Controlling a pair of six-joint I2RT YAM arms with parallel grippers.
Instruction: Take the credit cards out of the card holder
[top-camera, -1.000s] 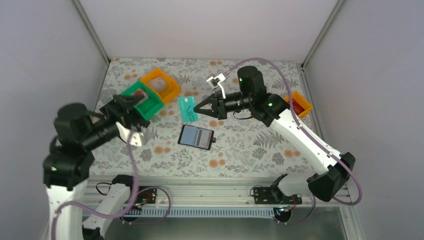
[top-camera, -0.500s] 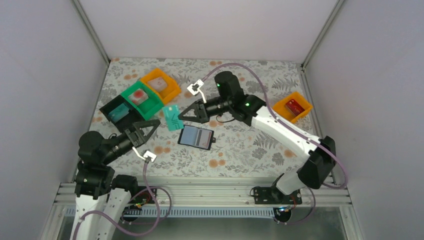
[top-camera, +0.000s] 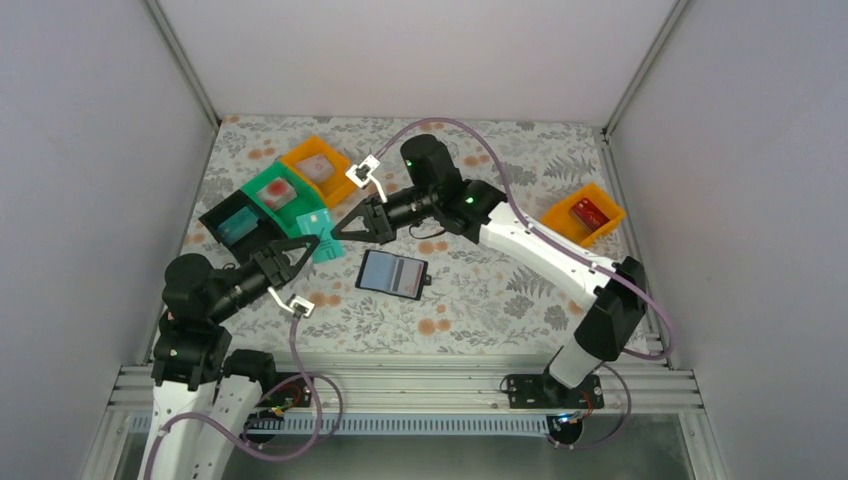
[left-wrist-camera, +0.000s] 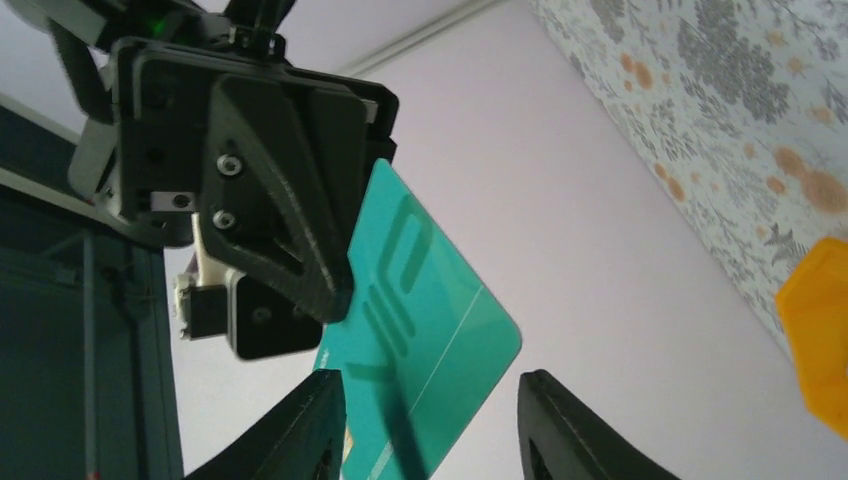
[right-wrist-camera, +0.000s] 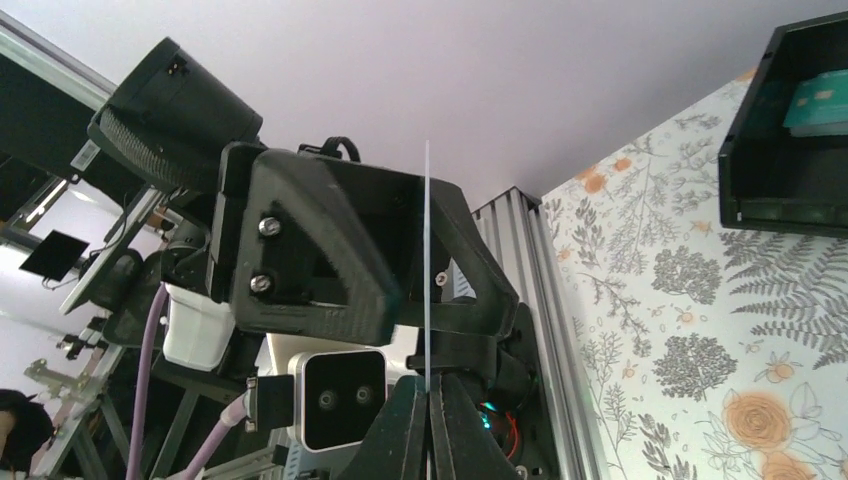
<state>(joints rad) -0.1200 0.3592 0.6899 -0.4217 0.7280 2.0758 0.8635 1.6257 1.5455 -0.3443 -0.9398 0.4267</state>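
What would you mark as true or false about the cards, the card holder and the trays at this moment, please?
1. The right gripper pinches a teal card. True.
2. The card holder is folded shut. False: it lies open on the table.
3. The left gripper has a finger on either side of that card. True.
4. The black tray is empty. False: a bluish card lies in it.
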